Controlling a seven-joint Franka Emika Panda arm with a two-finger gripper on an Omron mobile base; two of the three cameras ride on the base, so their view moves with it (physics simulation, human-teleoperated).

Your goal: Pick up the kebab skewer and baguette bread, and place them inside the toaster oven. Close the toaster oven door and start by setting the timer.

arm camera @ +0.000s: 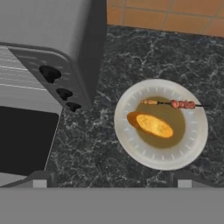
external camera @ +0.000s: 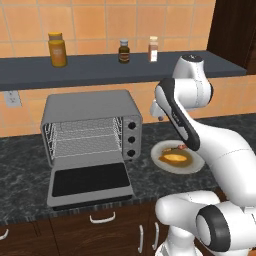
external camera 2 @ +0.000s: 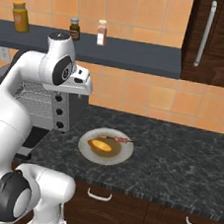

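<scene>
Just right of the toaster oven (arm camera: 52, 39), a white plate (arm camera: 192, 144) holds the baguette bread (arm camera: 153, 125) and, beside it, the kebab skewer (arm camera: 175, 103). The toaster oven door (external camera: 90, 181) lies dropped open. The gripper (arm camera: 111, 183) hangs above the plate, apparently spread wide, holding nothing.

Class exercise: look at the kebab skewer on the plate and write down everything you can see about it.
The kebab skewer is a thin, straight stick lying flat on the white plate, near the rim, with one end reaching out past the plate's edge. Small reddish-brown chunks are threaded along one part; a short golden-brown stretch shows toward the other end. It lies beside the baguette bread, apart from it. Nothing grips it.
</scene>
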